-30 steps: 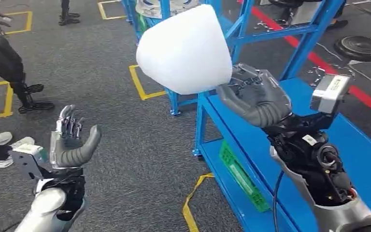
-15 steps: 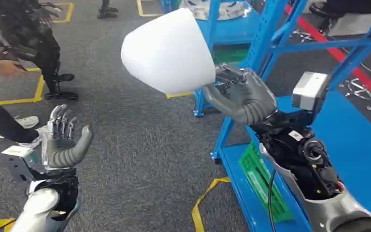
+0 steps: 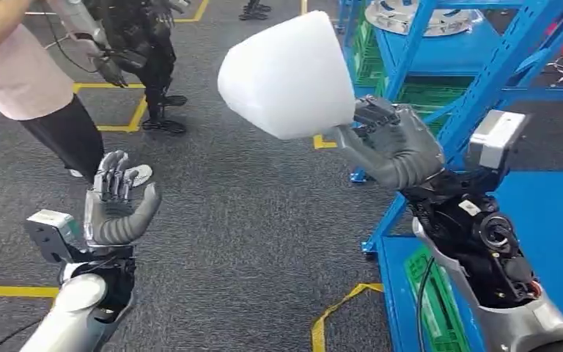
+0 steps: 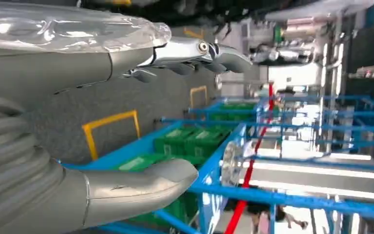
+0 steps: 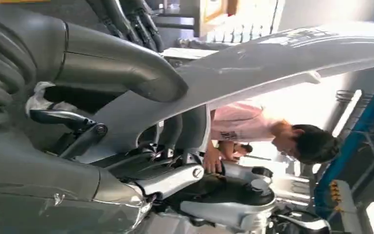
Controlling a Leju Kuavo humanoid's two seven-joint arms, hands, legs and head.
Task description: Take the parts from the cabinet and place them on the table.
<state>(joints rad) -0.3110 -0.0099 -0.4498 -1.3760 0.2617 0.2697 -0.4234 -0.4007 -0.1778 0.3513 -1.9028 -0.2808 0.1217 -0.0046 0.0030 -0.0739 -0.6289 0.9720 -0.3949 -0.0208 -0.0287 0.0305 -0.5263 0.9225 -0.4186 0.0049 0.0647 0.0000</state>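
**Head view: white part held aloft on the way to the bench**

Head view shows the right hand (image 3: 394,145) raised in front of the robot, grasping a large white part (image 3: 287,75) by its narrow end; the wide end sticks up and away to the robot's left, above the grey carpet floor (image 3: 249,220). In the right wrist view the thumb (image 5: 121,66) lies over the pale shell of the part (image 5: 272,63) and dark fingers (image 5: 175,131) curl under it, so the grip looks like a clamp on an edge, not a full wrap.

The step in hand, as I judge it, is carrying the part away from the blue cabinet (image 3: 476,66) toward the bench, which I cannot pick out here. To do it well, keep the wrist steady and the grip closed, since the bulky end reaches well beyond the hand and could lever loose. Swing wide of the blue uprights on the robot's right, and mind the person in a pink top (image 3: 15,66) standing near on the left.

The left hand (image 3: 117,202) is released: palm up, fingers spread, holding nothing and touching nothing. It could help steady the wide end if needed.
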